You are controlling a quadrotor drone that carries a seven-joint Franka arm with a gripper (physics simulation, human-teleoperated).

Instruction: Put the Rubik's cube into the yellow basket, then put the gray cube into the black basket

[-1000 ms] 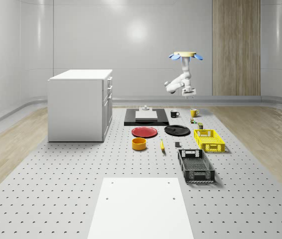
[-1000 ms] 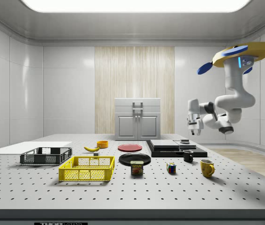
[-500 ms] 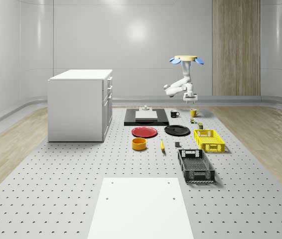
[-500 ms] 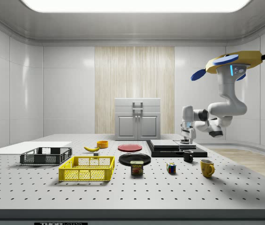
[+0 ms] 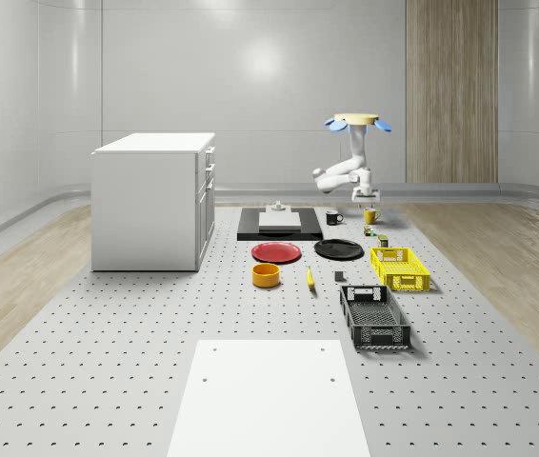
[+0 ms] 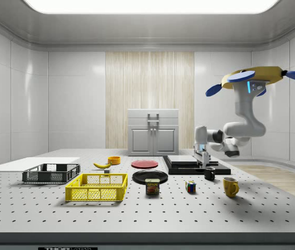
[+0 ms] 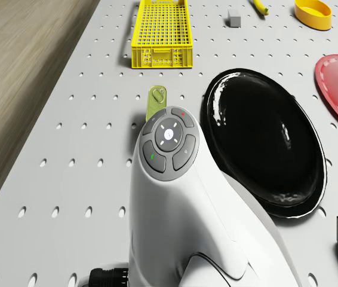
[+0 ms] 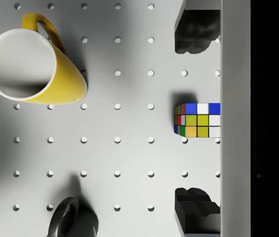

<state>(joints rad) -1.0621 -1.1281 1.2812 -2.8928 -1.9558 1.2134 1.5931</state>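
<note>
Perforated tabletop point(image 8: 117, 89) below, I hover the drone point(image 6: 254, 78) over its far end, fingers point(image 8: 196, 29) wide astride the Rubik's cube point(image 8: 197, 120), ready to descend.

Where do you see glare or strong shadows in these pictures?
Drone view: white glare streaks on the black plate. Wrist view: dark shadows beside the yellow mug and Rubik's cube. Side view: bright ceiling light panel washes out.
</note>
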